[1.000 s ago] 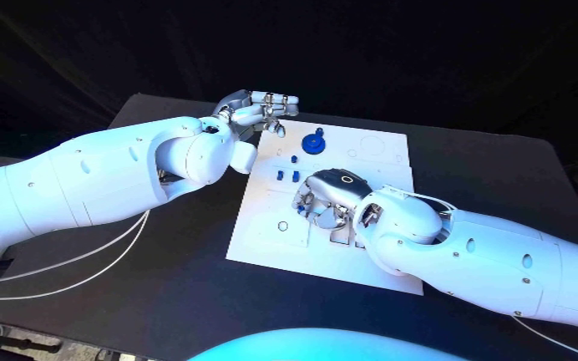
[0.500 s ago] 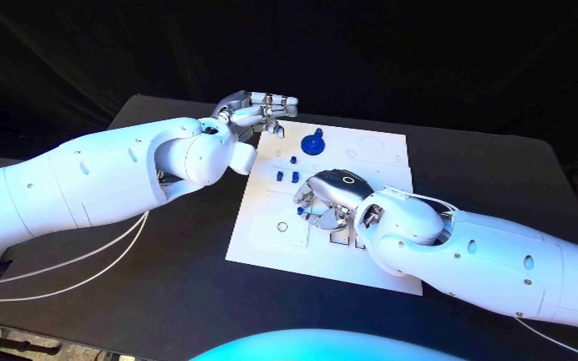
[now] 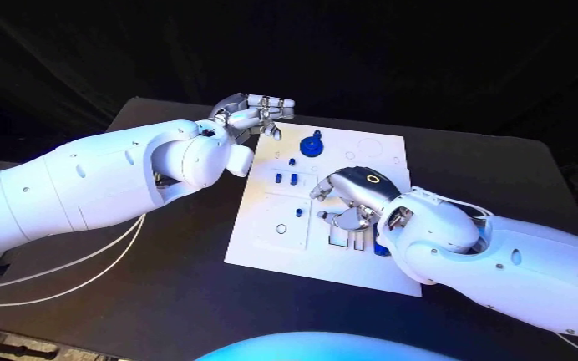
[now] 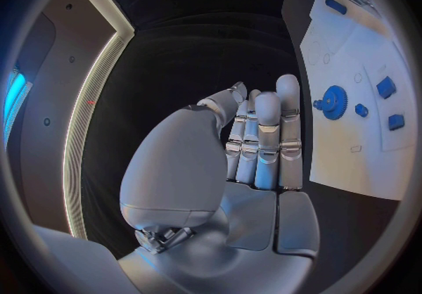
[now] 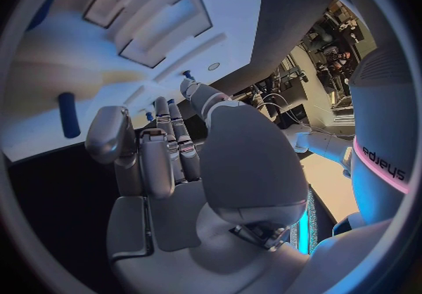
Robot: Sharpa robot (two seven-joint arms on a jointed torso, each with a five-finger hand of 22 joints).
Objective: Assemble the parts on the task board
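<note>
Task board (image 3: 316,248), white, with small blue parts and a blue gear (image 3: 313,144)
Right hand (image 3: 349,198) curls above it, seemingly empty; left hand (image 3: 254,111) has fingers part open, holding nothing

Black worktop (image 3: 144,294), matte and dark, reaching from the near edge to a far edge against a black background. On it, in the middle, a white task board (image 3: 271,248), flat, turned a little so the near corner points to the right. On the board's surface, small blue parts: a round gear-like piece (image 3: 313,144) near the far edge, two short blue pegs (image 3: 286,177) side by side just nearer; and a small black ring mark (image 3: 281,229) towards the near left side. Also on the worktop, at the left, thin white cables (image 3: 84,265) lying in loose curves on the dark surface.
</note>
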